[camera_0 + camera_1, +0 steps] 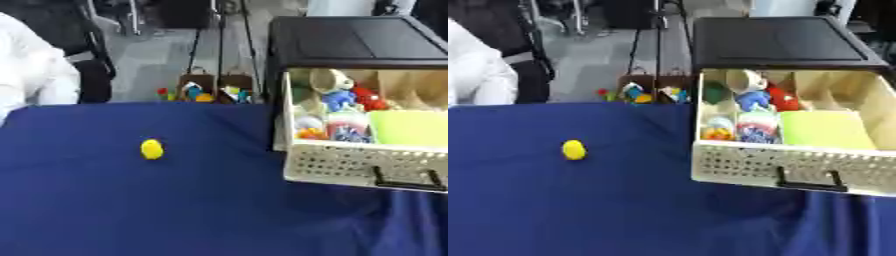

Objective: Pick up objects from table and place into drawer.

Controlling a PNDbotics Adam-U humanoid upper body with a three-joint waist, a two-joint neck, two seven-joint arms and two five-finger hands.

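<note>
Left eye view: no robot hand.

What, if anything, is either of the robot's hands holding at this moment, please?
Nothing that can be seen: neither hand is in view. The yellow object lies alone on the blue table, left of the open drawer.

We see drawer (367, 162) cut off at right edge; blurred small toys (745, 112) inside, kinds unclear to us.

An egg-shaped object (151, 149) lies on the table (131, 210), left of the open drawer (794, 167).
</note>
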